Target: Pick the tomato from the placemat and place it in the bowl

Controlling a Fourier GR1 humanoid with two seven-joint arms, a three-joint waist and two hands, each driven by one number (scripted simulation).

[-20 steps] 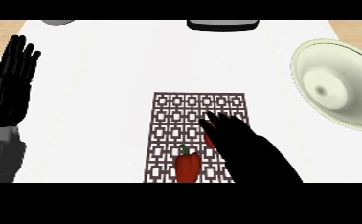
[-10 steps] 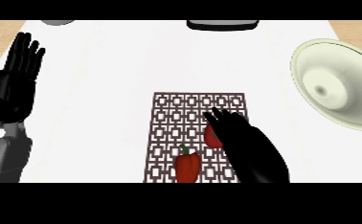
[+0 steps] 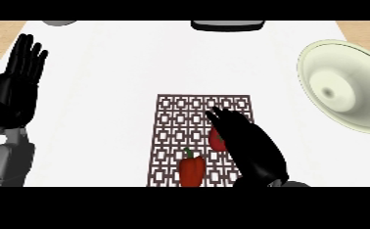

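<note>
The small red round tomato point(image 3: 215, 140) sits on the dark-brown lattice-patterned placemat point(image 3: 180, 115), right half, and only about its left half shows: the right black robot hand point(image 3: 242, 140) lies over the rest. So the tomato is partly under the hand, w/ about half of it poking out toward the left. Fingers reach forward and bend down over it; whether they've actually closed on it or just cover it, can't tell from this view. Nothing visibly lifted.

Just left and nearer the robot lies a red bell pepper w/ green stem point(image 3: 191, 170), also on the mat, close to the tomato but apart from it. It's not the target.

The pale green round bowl point(image 3: 339, 91) is well off to the right and farther away on the white surface point(image 3: 130, 61), same side as the right robot hand, so that hand is the nearer one for the carry: up, then right and away.

Left black robot hand point(image 3: 20, 88) rests open at the left edge, fingers up, holding nothing.
</note>
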